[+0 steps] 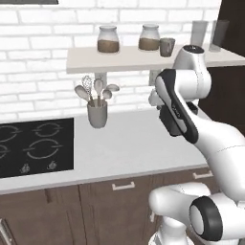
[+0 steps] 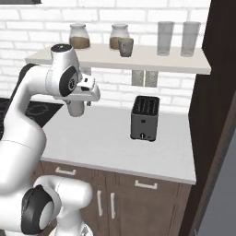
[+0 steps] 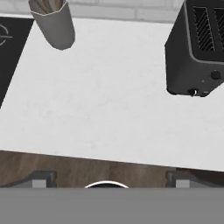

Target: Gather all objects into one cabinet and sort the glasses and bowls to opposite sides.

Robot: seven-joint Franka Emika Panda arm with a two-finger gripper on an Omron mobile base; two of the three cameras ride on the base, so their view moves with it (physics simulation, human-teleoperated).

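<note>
The gripper [image 2: 90, 92] hung above the white counter [image 1: 119, 148], and its jaws were apart. At ten o'clock in the hand view a grey utensil holder [image 3: 54, 24] held spoons and a whisk. Farther off, on the shelf [image 2: 138, 57], the grey-green mug [image 2: 125, 47] stood just beside two lidded jars [image 2: 79, 36] of brown contents, with two tall empty glasses [image 2: 165, 38] at three o'clock from it.

Open counter [image 3: 105, 109] between utensil holder [image 3: 54, 24] and toaster [image 3: 197, 52].
</note>
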